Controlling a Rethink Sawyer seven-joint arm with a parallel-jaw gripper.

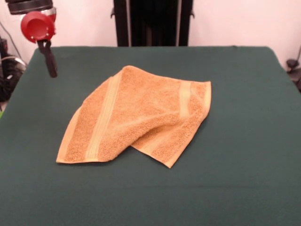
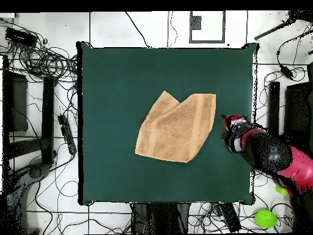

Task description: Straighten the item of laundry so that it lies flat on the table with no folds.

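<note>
The orange-tan towel [image 1: 136, 117] lies near the middle of the dark green table [image 1: 235, 94]. It is rumpled, and its near right part is folded over on itself, ending in a point toward the front. One paler band runs along its left side and one along its right. In the overhead view the towel [image 2: 177, 127] shows a notch at its top edge on the table [image 2: 116, 92]. My gripper [image 1: 51, 70] hangs shut and empty at the far left, apart from the towel. In the overhead view it [image 2: 230, 133] is just right of the towel's right edge.
The black pedestal [image 1: 153, 21] stands behind the table's far edge. Cables [image 2: 43, 61] and black boxes lie on the floor around the table. A bright green object [image 2: 266, 217] lies on the floor by the robot arm [image 2: 287, 165].
</note>
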